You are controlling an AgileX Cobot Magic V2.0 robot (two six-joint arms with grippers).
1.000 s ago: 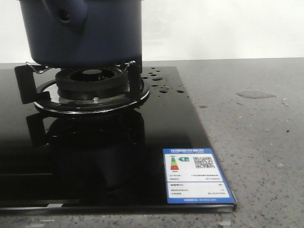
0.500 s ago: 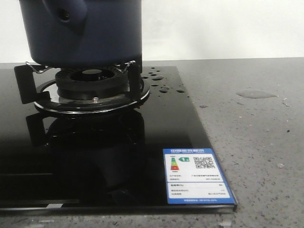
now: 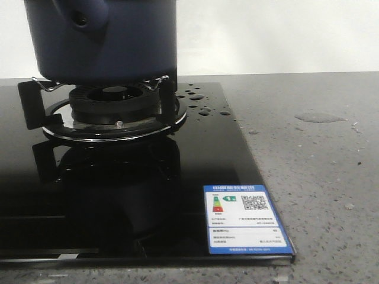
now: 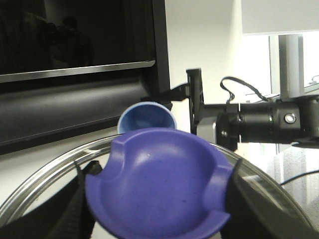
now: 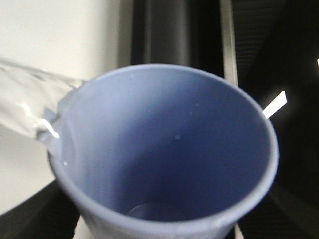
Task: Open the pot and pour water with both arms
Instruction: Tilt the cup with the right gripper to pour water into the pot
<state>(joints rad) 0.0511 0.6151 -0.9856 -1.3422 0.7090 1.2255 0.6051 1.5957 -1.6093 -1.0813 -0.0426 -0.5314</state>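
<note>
Front view: the pot point(image 3: 100, 38) sits on the burner point(image 3: 112, 106), no arm in sight. Left wrist view: the left gripper point(image 4: 157, 219) clamps the lid point(image 4: 157, 191), the cup point(image 4: 146, 118) just beyond. Right wrist view: the cup point(image 5: 164, 149) fills the frame; right gripper's state cannot be told.

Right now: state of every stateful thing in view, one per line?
pot: upright on the burner supports, top out of frame.
burner: no flame visible.
glass lid: off the pot, held up at the left wrist by its purple knob.
light blue cup: at the right wrist, tilted, water pouring out over its rim.
cooktop: wet, droplets beside the burner.
</note>
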